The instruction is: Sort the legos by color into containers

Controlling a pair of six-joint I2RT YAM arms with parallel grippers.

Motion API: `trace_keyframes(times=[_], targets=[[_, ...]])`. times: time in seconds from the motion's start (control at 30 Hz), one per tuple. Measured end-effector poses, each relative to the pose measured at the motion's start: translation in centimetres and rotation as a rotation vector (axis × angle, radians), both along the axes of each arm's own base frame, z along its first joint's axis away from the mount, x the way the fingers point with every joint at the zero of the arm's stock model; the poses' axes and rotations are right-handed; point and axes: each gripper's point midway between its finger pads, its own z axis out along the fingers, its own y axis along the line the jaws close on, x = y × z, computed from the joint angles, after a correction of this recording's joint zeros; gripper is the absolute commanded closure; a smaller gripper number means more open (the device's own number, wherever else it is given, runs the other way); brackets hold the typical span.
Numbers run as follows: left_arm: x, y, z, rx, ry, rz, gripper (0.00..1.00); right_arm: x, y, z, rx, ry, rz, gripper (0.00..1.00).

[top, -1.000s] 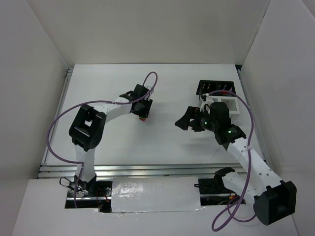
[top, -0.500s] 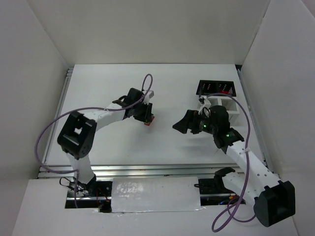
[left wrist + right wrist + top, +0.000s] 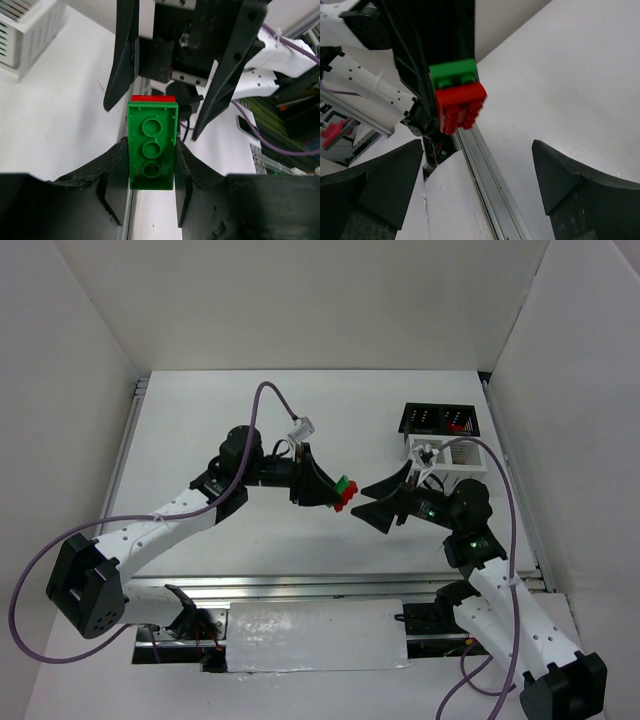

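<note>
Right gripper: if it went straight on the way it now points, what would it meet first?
Most likely the green-and-red lego stack, held by the left gripper directly ahead of the open right gripper; the gap's depth is unclear.

The white, flat table (image 3: 250,420) I am bolted to has a ribbed metal rail (image 3: 300,585) along its near edge and a second one down its left side. Directly on it, towards the far right, stands a black open-top plastic bin (image 3: 425,420). Just beside its near side is a white slatted plastic bin (image 3: 478,458). My left wrist view catches that white bin's slatted wall at upper left, resting on the table.
</note>
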Motion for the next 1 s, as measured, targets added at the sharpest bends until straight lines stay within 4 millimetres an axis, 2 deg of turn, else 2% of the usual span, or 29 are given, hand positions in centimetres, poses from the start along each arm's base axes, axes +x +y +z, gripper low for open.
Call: trace_keyframes(times=[0.2, 0.27, 0.47, 0.57, 0.6, 0.73, 1.0], targets=[[-1.7, -0.3, -0.5, 0.000, 0.029, -0.062, 1.00, -0.9, 0.3, 2.3, 0.056, -0.068, 0.030, 0.17], [-1.9, -0.4, -0.4, -0.001, 0.033, -0.071, 1.00, -1.0, 0.4, 2.8, 0.074, -0.076, 0.037, 0.24], [-2.4, -0.5, -0.1, -0.014, 0.020, -0.094, 1.00, -0.9, 0.8, 3.5, 0.107, -0.068, 0.054, 0.38], [-2.5, -0.5, 0.0, -0.022, 0.015, -0.101, 1.00, -1.0, 1.3, 3.5, 0.113, -0.063, 0.076, 0.62], [-2.6, -0.5, 0.0, -0.022, 0.018, -0.105, 1.00, -1.1, 1.5, 3.4, 0.114, -0.055, 0.090, 0.99], [-2.7, -0.3, -0.1, -0.024, 0.023, -0.113, 1.00, -1.3, 1.7, 3.4, 0.121, -0.068, 0.110, 1.00], [-3.9, 0.1, 0.0, -0.003, 0.009, -0.123, 1.00, -2.8, 1.2, 2.2, 0.077, -0.240, 0.162, 1.00]])
